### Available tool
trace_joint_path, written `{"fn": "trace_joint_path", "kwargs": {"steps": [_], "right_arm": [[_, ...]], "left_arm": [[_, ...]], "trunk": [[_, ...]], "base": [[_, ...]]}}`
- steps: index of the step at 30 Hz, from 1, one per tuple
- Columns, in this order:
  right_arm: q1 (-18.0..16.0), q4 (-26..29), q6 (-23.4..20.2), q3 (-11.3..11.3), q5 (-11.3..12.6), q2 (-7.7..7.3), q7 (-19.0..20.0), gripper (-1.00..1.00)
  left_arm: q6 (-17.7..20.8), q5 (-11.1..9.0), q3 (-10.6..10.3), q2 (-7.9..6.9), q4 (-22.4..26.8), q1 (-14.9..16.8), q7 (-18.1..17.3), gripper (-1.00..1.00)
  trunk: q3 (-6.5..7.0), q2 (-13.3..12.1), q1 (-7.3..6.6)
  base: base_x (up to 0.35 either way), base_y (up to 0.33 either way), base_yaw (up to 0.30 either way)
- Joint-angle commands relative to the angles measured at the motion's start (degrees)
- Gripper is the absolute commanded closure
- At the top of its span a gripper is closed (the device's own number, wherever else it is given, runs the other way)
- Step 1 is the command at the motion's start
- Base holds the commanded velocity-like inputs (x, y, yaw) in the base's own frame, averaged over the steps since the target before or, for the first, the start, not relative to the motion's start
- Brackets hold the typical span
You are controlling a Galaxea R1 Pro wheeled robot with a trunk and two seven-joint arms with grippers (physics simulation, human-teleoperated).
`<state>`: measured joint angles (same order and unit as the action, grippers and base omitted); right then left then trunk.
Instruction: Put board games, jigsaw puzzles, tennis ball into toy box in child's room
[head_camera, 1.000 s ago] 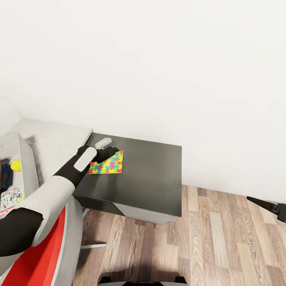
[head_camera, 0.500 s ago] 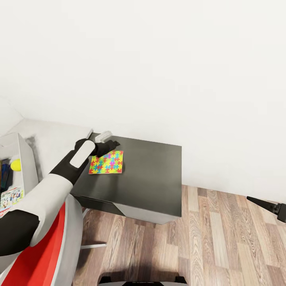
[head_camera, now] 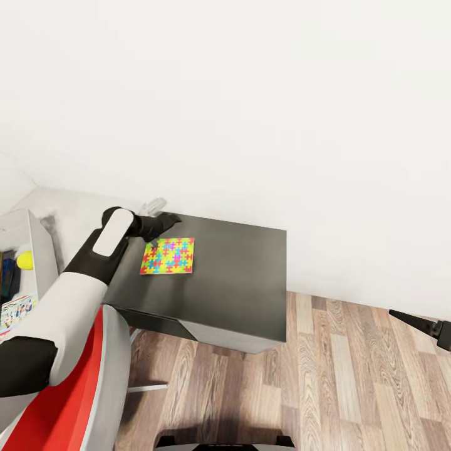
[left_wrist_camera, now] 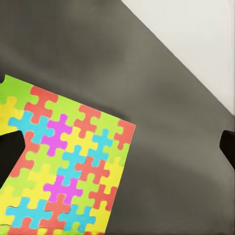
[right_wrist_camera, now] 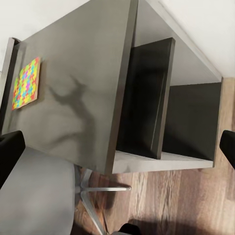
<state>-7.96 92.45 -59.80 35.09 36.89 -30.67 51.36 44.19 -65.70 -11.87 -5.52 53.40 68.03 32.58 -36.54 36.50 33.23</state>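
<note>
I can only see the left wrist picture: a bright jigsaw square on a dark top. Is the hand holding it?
Observer: No. In the head view the left gripper hangs open by the far edge of the jigsaw puzzle, not closed on it.
Operator: Where should it go?
Observer: The toy box stands off to the puzzle's left, with the tennis ball already inside.
Operator: And the other hand?
Observer: The right gripper is open, far right, above the wood floor.

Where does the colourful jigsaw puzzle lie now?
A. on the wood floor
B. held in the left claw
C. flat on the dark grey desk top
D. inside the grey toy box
C: the jigsaw puzzle lies flat on the dark grey desk top, with the left claw beside it, not gripping it.
</note>
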Motion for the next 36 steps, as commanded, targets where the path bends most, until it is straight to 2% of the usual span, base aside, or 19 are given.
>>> {"fn": "trace_joint_path", "kwargs": {"steps": [1, 5, 6, 9, 10, 13, 22, 36], "right_arm": [[-0.04, 0.01, -0.20, 0.05, -0.24, -0.01, 0.34, -1.00], [-0.04, 0.01, -0.20, 0.05, -0.24, -0.01, 0.32, -1.00], [-0.04, 0.01, -0.20, 0.05, -0.24, -0.01, 0.32, -1.00], [-0.04, 0.01, -0.20, 0.06, -0.24, -0.01, 0.34, -1.00], [-0.04, 0.01, -0.20, 0.06, -0.24, -0.01, 0.34, -1.00], [-0.04, 0.01, -0.20, 0.06, -0.24, -0.01, 0.37, -1.00], [-0.04, 0.01, -0.20, 0.11, -0.24, -0.01, 0.40, -1.00], [-0.04, 0.01, -0.20, 0.02, -0.24, -0.01, 0.50, -1.00]], "left_arm": [[-0.02, -0.61, -0.17, -0.06, 0.08, 0.04, 0.57, -1.00], [2.62, -0.60, 2.83, -0.13, 0.74, -0.32, 1.04, -1.00], [2.62, -0.60, 2.83, -0.13, 0.74, -0.32, 1.04, -1.00], [3.71, -0.54, 5.13, -0.16, 0.26, -0.51, 1.82, -1.00], [3.71, -0.54, 5.13, -0.16, 0.26, -0.51, 1.82, -1.00], [4.31, -0.55, 6.90, -0.17, -0.38, -0.59, 4.14, -1.00], [4.81, -1.31, 8.45, -0.59, -0.94, -0.18, 9.55, -1.00], [4.80, -1.92, 8.77, -1.97, -3.18, -0.02, 11.42, -1.00]], "trunk": [[-0.06, 0.06, 0.02], [-0.06, 0.06, 0.02], [-0.06, 0.06, 0.02], [-0.06, 0.06, 0.02], [-0.06, 0.06, 0.02], [-0.06, 0.06, 0.02], [-0.06, 0.06, 0.02], [-0.06, 0.06, 0.02]], "base": [[0.000, 0.000, 0.000], [0.000, 0.000, 0.000], [0.000, 0.000, 0.000], [0.000, 0.000, 0.000], [0.000, 0.000, 0.000], [0.000, 0.000, 0.000], [0.000, 0.000, 0.000], [0.000, 0.000, 0.000]]}}
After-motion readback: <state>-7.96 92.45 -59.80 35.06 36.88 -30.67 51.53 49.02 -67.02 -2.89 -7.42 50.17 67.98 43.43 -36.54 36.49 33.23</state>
